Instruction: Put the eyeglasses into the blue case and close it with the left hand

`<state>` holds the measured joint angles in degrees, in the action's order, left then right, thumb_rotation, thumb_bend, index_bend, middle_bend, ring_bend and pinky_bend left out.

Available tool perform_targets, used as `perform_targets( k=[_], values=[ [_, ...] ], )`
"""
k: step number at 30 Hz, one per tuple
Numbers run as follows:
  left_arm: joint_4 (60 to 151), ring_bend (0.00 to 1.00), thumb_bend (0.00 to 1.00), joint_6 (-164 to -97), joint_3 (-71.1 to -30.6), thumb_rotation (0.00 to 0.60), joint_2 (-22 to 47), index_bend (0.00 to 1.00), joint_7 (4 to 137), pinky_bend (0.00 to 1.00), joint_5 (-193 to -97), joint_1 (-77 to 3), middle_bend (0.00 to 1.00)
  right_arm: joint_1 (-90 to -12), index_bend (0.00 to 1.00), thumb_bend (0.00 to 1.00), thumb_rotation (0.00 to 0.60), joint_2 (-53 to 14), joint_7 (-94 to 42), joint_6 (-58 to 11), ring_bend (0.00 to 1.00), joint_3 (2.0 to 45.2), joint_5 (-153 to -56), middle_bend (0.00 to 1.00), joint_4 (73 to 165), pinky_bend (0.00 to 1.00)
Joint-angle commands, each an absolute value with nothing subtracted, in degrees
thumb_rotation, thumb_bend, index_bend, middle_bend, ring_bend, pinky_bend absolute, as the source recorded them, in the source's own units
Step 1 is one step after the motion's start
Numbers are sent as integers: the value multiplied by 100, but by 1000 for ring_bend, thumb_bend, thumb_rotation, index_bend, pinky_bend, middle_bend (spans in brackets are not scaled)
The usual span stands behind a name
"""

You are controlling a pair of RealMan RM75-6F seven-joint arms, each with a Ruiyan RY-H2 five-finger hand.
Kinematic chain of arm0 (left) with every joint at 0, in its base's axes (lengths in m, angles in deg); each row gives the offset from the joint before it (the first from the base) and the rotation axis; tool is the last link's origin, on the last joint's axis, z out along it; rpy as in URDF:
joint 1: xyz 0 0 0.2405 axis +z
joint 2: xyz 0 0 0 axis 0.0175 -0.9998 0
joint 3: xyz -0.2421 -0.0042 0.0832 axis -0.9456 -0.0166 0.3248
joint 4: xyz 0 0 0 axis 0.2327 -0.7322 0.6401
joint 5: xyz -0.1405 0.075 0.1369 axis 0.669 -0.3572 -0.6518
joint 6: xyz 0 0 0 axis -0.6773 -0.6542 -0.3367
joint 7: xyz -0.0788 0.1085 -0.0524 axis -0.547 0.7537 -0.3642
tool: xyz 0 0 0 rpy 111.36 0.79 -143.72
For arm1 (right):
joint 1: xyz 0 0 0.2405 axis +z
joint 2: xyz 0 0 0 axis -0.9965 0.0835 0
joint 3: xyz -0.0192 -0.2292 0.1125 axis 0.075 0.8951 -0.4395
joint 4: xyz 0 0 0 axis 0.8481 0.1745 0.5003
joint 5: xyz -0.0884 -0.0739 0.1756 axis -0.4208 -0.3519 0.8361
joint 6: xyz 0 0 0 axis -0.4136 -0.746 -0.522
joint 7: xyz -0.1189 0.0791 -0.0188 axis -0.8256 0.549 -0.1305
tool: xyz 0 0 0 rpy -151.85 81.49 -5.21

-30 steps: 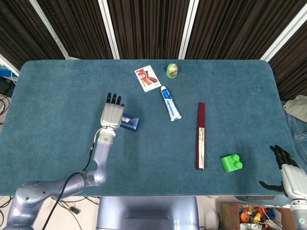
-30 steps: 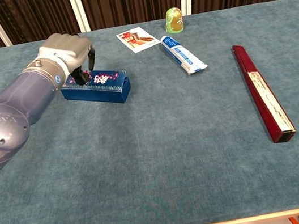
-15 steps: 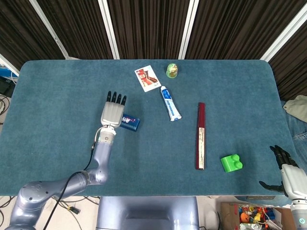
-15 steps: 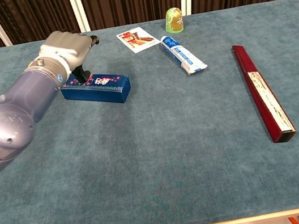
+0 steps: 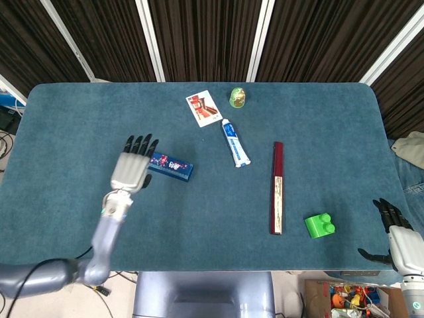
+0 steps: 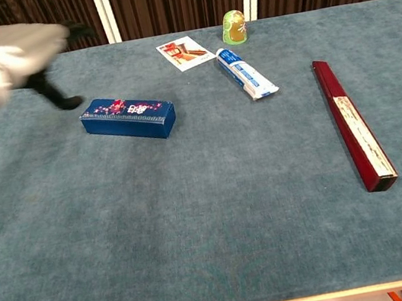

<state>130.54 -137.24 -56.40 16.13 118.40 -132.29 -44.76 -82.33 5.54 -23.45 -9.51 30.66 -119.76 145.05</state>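
At the lower right corner of the head view the right hand (image 5: 395, 233) hangs off the near edge of the table (image 5: 79, 192), its dark fingers apart and nothing in them. Just above it and to the left, a green block (image 5: 320, 225) sits in the lower right part of the frame. Left of that block a long dark red box (image 5: 277, 187) lies nearly straight up and down the frame, right of centre.

In the left half of the head view the left hand (image 5: 131, 167) sits with its fingers spread wide and pointing toward the top of the frame, gripping nothing; in the chest view it is a blurred shape at the upper left (image 6: 11, 51). The blue case (image 5: 170, 165) lies just to the right of those fingers, left of centre, with its lid down. Its long axis runs across the frame, the left end tilted slightly up toward the top and the right end slightly lower. In the chest view the blue case (image 6: 128, 118) shows clear space between it and the hand.

Farther up, near the middle of the frame, a toothpaste tube (image 5: 234, 142) lies slanted. Above it a picture card (image 5: 204, 108) rests upper centre, and a small green figure (image 5: 238, 97) stands to the card's right, nearest the far edge.
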Motion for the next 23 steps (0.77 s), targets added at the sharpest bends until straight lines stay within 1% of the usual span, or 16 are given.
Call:
perform_targets(
  k=[1, 5, 11, 18, 23],
  values=[
    [14436, 0, 283, -14384, -5017, 600, 381, 26, 11446, 0, -13699, -3589, 0, -8250, 0, 108, 600, 502, -2368, -845, 3, 3059, -12077, 0, 14434, 168],
    [14946, 0, 278, -14652, -4695, 600, -201, 26, 10825, 0, -14219, -3091, 0, -8265, 0, 107, 600, 405, -2355, -644, 3, 3048, -12311, 0, 14280, 168],
    [15063, 0, 275, -14997, -4264, 600, -654, 25, 10127, 0, -15081, -2511, 0, -8306, 0, 99, 600, 256, -2321, -335, 2, 3056, -12651, 0, 14024, 168],
    [14899, 0, 274, -15343, -4074, 600, -808, 20, 9598, 0, -15764, -2062, 0, -8326, 0, 97, 600, 221, -2268, -206, 2, 3064, -12792, 0, 13921, 168],
    [14880, 0, 275, -15382, -4081, 600, -887, 20, 9583, 0, -15871, -1917, 0, -8333, 0, 96, 600, 214, -2257, -185, 2, 3068, -12809, 0, 13893, 168]
  ],
)
